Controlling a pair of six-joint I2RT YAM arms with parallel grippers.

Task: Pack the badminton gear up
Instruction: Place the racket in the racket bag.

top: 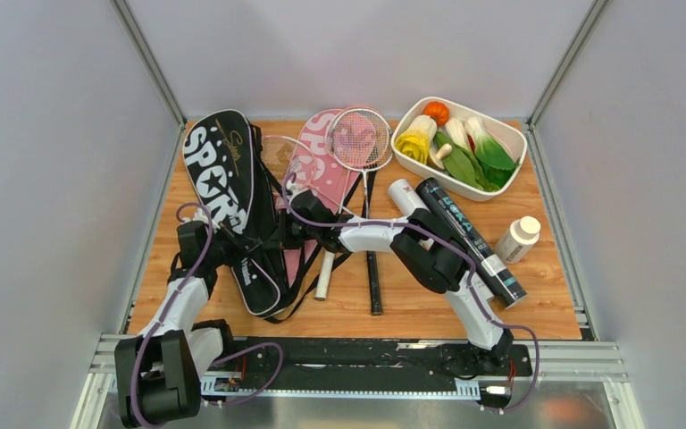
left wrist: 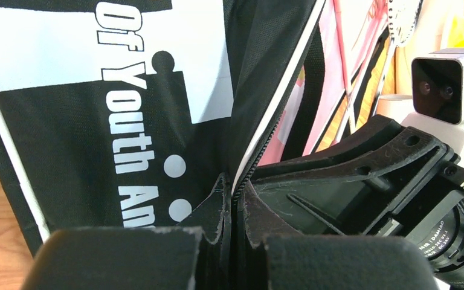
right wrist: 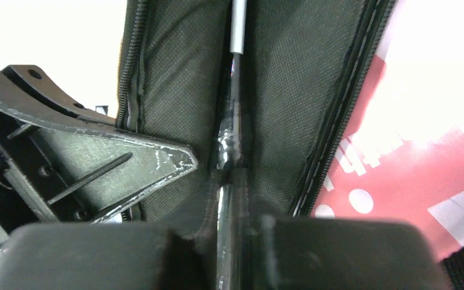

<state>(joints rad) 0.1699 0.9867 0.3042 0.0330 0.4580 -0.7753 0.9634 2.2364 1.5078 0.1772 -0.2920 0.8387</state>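
Top external: black SPORT cover at 10 o'clock on the table, pink cover just right, racket across it; tubes at 3 o'clock. Left wrist: left gripper pinched shut on the black cover's zipper edge. Right wrist: right gripper nearly closed around a racket shaft inside the black cover.

Both arms meet at black cover; pink cover beside; tubes right, near bowl.

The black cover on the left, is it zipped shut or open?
Open. The black cover shows its zipper edge parted in the wrist views, its mesh lining exposed around a racket shaft lying inside.
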